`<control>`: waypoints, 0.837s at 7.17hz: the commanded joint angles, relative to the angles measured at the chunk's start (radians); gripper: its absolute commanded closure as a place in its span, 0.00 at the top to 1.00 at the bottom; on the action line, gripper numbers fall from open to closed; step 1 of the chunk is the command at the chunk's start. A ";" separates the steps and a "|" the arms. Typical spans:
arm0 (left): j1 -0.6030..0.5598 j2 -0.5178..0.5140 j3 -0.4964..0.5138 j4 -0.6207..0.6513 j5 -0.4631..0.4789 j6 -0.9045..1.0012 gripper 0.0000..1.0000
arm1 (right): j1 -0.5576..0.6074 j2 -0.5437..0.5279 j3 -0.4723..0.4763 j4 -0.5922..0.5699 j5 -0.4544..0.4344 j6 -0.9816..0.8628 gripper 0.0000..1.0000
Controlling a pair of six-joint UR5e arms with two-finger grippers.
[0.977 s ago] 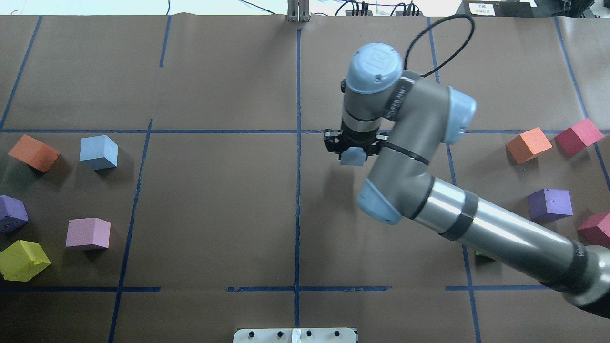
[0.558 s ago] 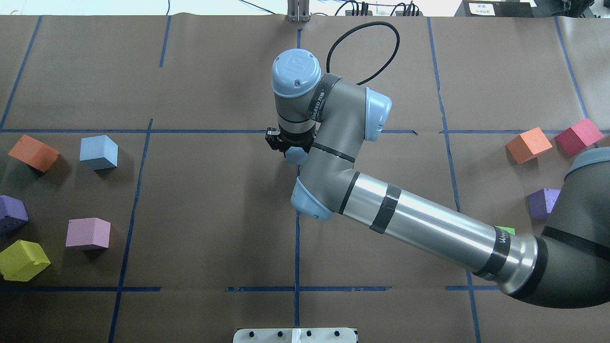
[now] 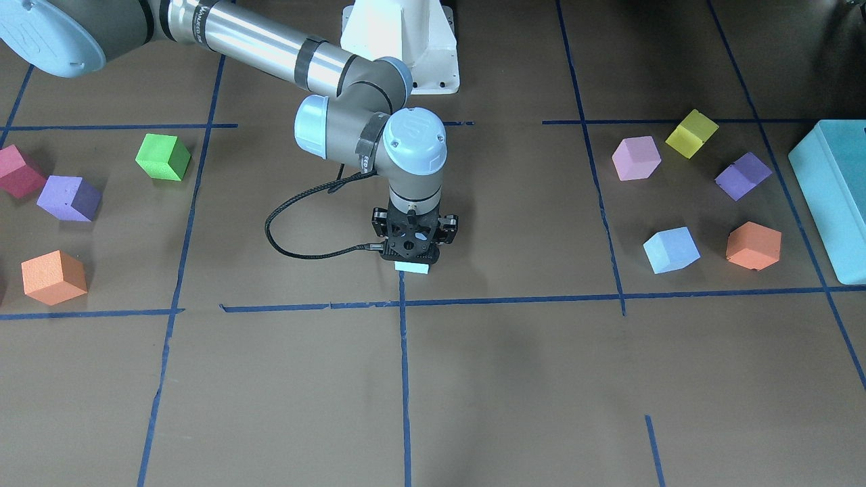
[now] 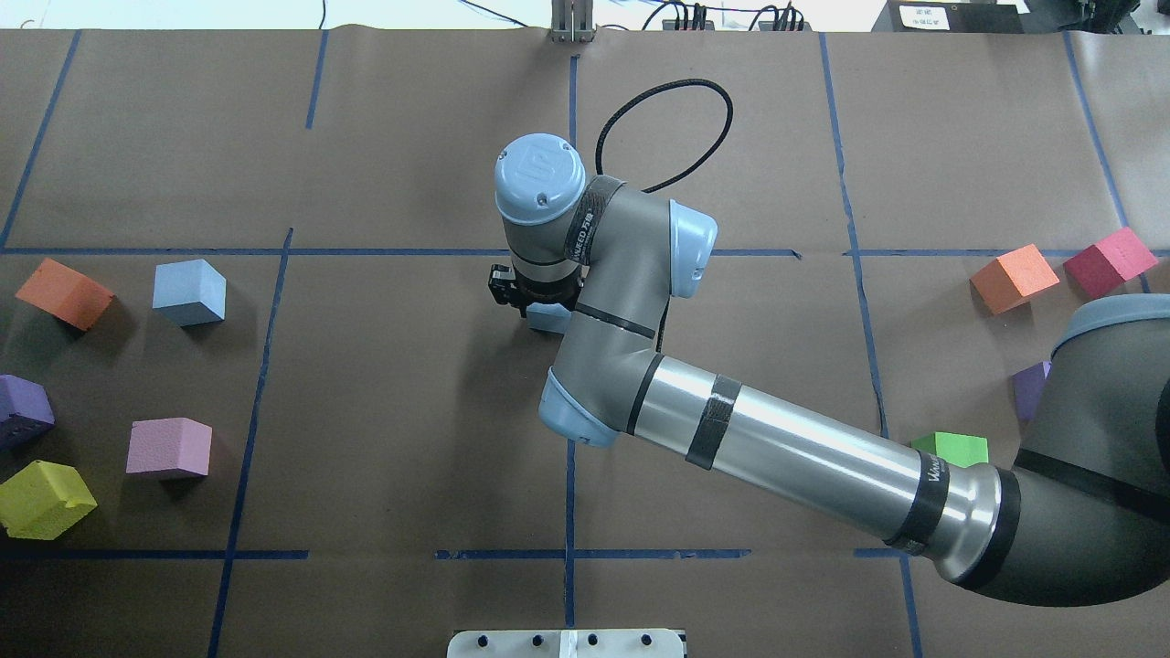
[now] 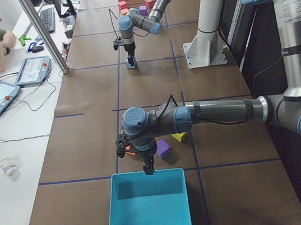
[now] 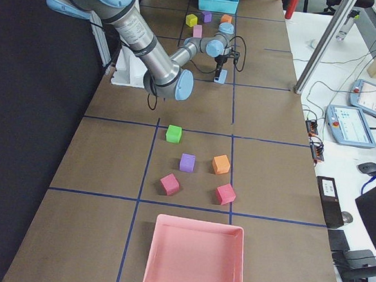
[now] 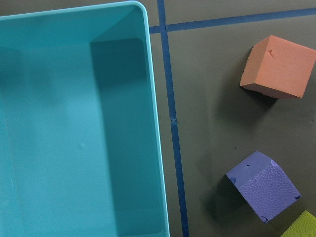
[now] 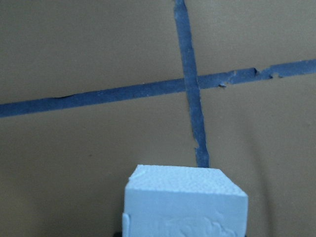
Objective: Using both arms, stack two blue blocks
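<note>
Two pale sky-blue foam cubes show; the free blue cube (image 4: 189,292) sits at the left of the brown table (image 4: 411,411), beside an orange foam cube (image 4: 64,292); the left gripper (image 5: 148,170) hangs over a teal plastic box (image 5: 147,203), whether open or closed I cannot tell; at centre the right gripper (image 3: 412,260) clamps the held blue cube (image 3: 413,268) beside a blue tape crossing (image 8: 190,84); the arm's lettering is illegible.
</note>
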 commanded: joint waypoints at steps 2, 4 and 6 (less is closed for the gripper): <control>0.000 0.000 0.001 0.000 0.000 0.000 1.00 | 0.029 -0.004 0.014 -0.008 0.008 -0.066 1.00; 0.000 0.000 0.001 0.000 0.008 -0.002 1.00 | 0.104 -0.010 0.092 -0.086 0.075 -0.108 1.00; 0.000 -0.002 -0.008 0.000 0.008 -0.002 1.00 | 0.189 -0.072 0.280 -0.226 0.155 -0.188 1.00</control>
